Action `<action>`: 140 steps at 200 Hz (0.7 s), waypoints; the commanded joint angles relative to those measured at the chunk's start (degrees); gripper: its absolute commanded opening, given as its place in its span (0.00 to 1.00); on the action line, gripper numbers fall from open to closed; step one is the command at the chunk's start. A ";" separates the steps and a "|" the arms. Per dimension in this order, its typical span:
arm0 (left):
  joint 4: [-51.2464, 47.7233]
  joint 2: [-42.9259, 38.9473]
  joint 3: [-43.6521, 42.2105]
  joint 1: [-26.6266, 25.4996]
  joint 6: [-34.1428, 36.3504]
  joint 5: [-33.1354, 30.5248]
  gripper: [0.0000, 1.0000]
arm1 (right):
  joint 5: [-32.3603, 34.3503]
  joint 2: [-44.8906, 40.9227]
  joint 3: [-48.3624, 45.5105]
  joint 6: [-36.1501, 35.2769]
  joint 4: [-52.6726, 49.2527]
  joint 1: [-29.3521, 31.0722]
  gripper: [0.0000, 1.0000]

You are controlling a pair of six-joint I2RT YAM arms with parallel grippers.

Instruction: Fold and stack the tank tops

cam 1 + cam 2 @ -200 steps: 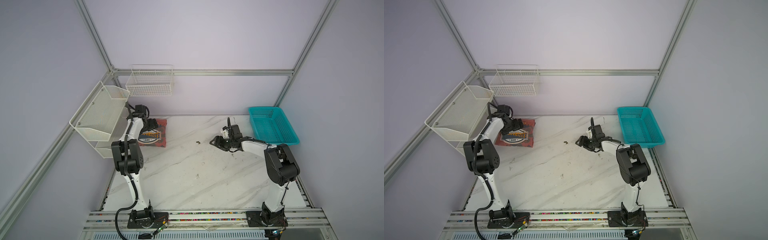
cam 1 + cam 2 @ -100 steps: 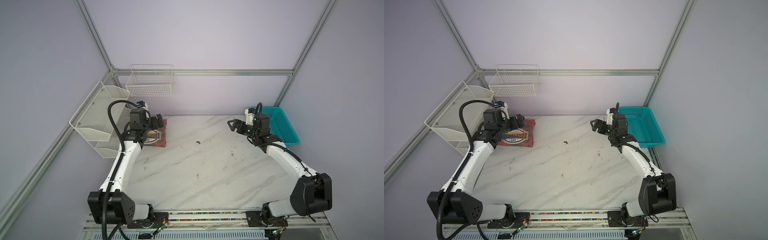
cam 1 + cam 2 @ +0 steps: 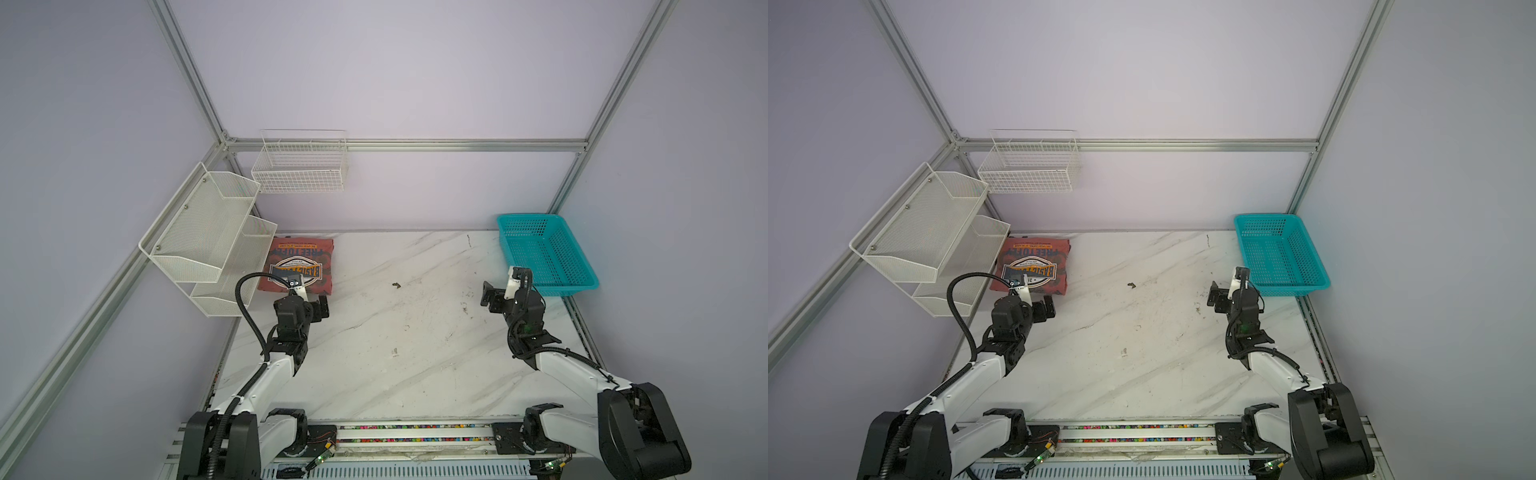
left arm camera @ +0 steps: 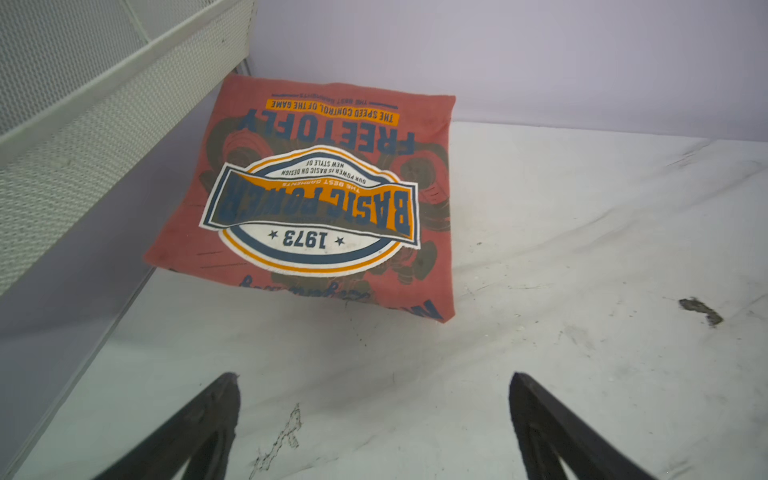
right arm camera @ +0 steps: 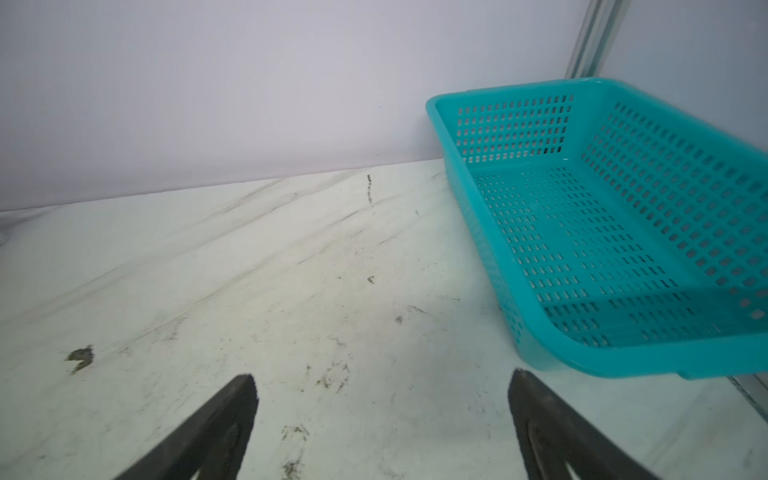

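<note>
Your 2 grippers stand wide, holding nothing: the left gripper (image 4: pixel 374 376) hovers just short of the folded red top (image 4: pixel 316 199), lying by the rack (image 4: pixel 83 124); the right gripper (image 5: pixel 382 374) is near the basket (image 5: pixel 478 232).

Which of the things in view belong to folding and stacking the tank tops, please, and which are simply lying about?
Belongs to the job:
folded salmon-red tank top
left gripper, open
right gripper, open

Just lying about:
turquoise basket
white mesh shelf
white wire basket
dark scrap
</note>
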 commanded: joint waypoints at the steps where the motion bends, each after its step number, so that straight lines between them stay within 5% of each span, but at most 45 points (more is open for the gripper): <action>1: 13.14 3.62 -1.81 0.19 2.84 -3.88 1.00 | 3.05 3.09 -2.55 -4.61 16.54 -2.45 0.97; 56: 18.20 15.31 0.99 0.57 4.28 -1.95 1.00 | -2.65 16.25 -1.70 -4.12 30.32 -7.11 0.97; 98: 31.49 24.66 -0.43 1.00 5.58 -2.23 1.00 | -9.91 26.56 2.11 -3.44 38.75 -8.44 0.97; 125: 41.77 25.95 -5.09 1.62 4.74 -2.18 1.00 | -12.14 34.05 1.39 -3.27 47.40 -8.44 0.97; 140: 39.38 26.15 -3.80 1.76 4.76 -2.43 1.00 | -16.78 32.87 0.87 -6.32 46.22 -8.52 0.97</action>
